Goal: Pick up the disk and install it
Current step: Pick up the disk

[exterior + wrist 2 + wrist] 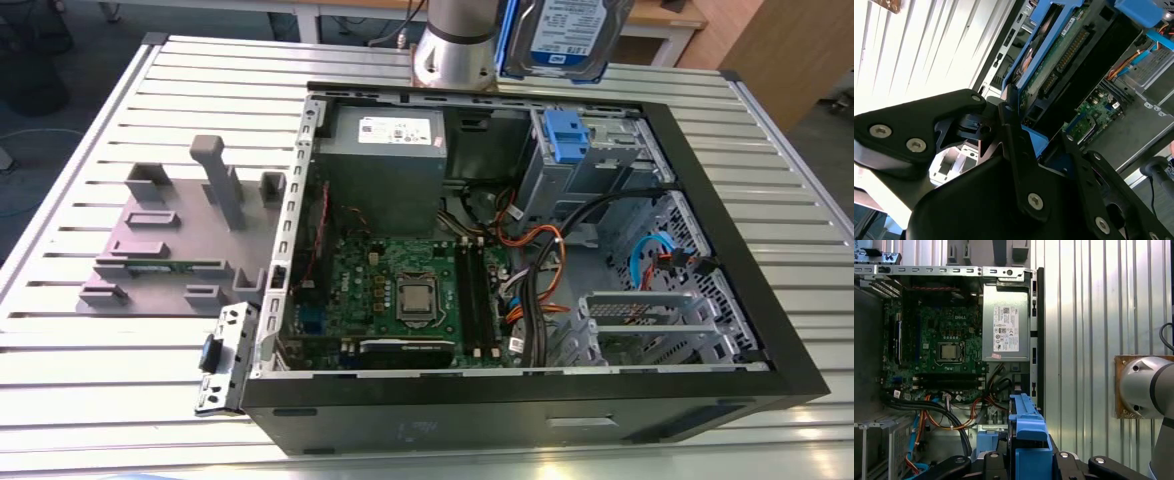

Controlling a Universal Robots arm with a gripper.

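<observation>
The disk, a silver-grey drive with a white-and-blue label in a bright blue bracket, hangs in the air above the far edge of the open computer case. It is over the drive bay area at the exterior view's upper right. In both wrist views my gripper is shut on the disk, with black fingers pressed against the blue bracket. The disk's connector edge points up toward the gripper.
The case lies open on a slatted metal table. Inside are a grey power supply, a green motherboard, orange and black cables and a drive cage with a blue latch. A grey fixture stands at the exterior view's left.
</observation>
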